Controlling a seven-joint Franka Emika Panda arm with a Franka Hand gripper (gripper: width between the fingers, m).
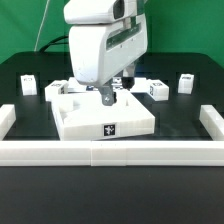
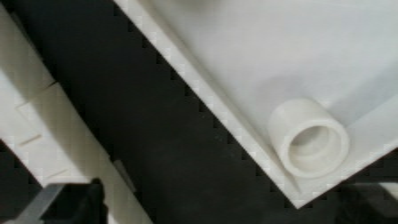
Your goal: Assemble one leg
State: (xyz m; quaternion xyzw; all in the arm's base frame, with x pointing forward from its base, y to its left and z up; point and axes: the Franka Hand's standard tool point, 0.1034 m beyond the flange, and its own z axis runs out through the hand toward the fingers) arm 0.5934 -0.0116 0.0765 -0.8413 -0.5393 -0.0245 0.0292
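Your claw (image 1: 108, 97) sits low over the slab (image 1: 100, 122), its jaws too hidden for you to tell whether they are spread or closed, and the nearest leg (image 1: 155, 88) lies at about three o'clock from it in the exterior view, just beside the slab's far corner.

A plain green backdrop (image 1: 25, 30) fills the space behind the table (image 1: 185, 108), whose matte black top takes up most of the exterior view. A low white rail (image 1: 110, 152) runs across the table in front of the slab and turns back at both ends, on the exterior view's left and right. The light is even and soft, leaving only faint shadows on the black top.
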